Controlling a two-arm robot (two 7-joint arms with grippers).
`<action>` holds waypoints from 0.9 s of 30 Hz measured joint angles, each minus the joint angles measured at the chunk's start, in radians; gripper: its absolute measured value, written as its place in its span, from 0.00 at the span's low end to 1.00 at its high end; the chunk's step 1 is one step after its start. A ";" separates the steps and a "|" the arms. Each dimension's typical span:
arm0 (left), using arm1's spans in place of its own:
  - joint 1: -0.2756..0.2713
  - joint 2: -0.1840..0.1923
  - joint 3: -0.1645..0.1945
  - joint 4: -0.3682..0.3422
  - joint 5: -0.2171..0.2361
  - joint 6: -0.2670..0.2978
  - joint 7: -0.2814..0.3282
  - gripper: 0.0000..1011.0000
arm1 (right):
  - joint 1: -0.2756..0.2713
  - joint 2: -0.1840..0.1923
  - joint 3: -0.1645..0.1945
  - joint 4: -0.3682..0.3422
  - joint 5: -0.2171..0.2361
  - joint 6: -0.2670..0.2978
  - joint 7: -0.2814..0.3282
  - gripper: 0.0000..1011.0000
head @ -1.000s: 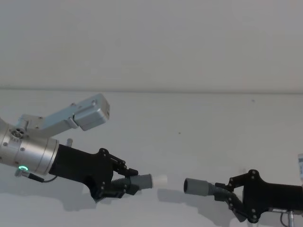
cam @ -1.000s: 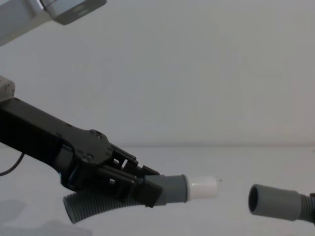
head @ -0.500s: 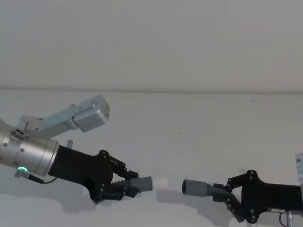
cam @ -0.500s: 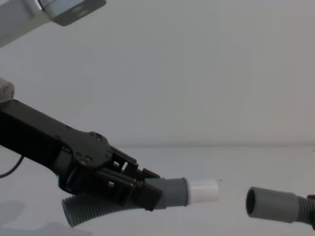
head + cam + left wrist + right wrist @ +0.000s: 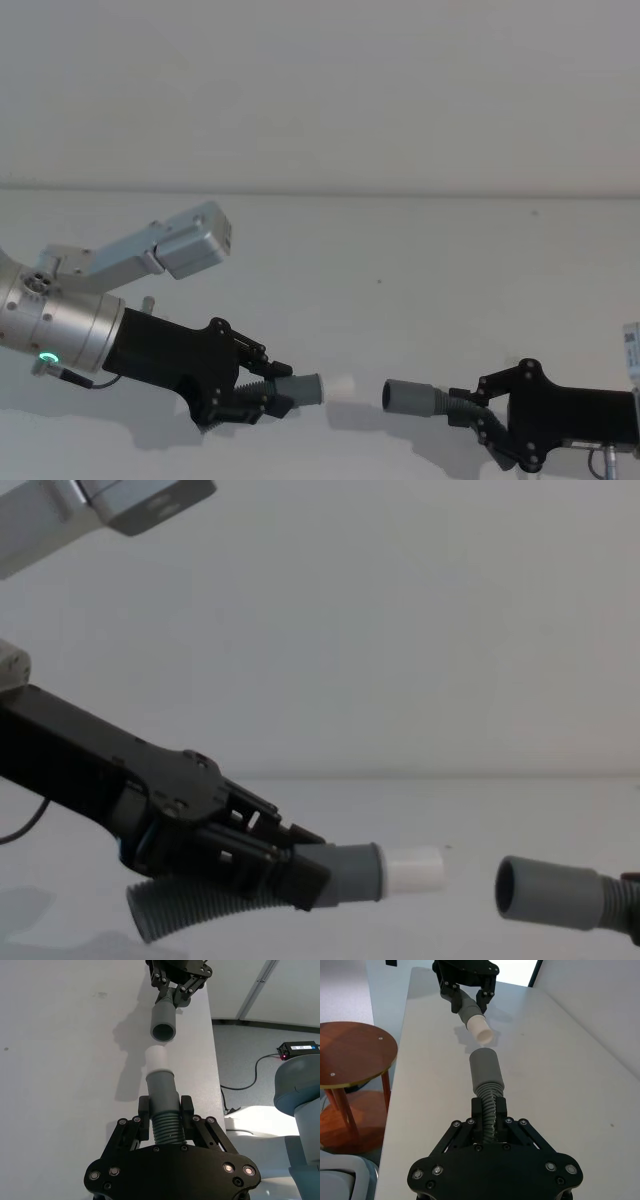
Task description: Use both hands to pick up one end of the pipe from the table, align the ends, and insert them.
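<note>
Closing the gap, the right gripper [image 5: 478, 410] is carrying the socket cuff [image 5: 405, 396] nearer the white spigot [image 5: 341, 385] than a second ago. The two ends are facing each other, still apart, above the table [image 5: 420, 260]. Each end is jutting just beyond fingers pinching the corrugated pipe [image 5: 185, 908] behind it. The left gripper [image 5: 275, 392] is holding the spigot end, with slack sagging beneath its fingers.

Open gap between white spigot [image 5: 340, 386] and socket [image 5: 405, 396].
</note>
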 joint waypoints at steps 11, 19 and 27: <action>-0.012 -0.004 0.012 0.011 -0.005 -0.005 0.001 0.35 | 0.003 0.002 -0.014 -0.013 0.001 0.003 -0.006 0.13; -0.024 -0.010 0.024 0.021 -0.007 -0.008 0.000 0.35 | 0.007 -0.001 -0.023 -0.020 0.000 0.005 -0.018 0.13; -0.035 -0.014 0.036 0.030 -0.010 -0.008 -0.005 0.35 | 0.013 -0.005 -0.027 -0.021 0.000 0.010 -0.034 0.13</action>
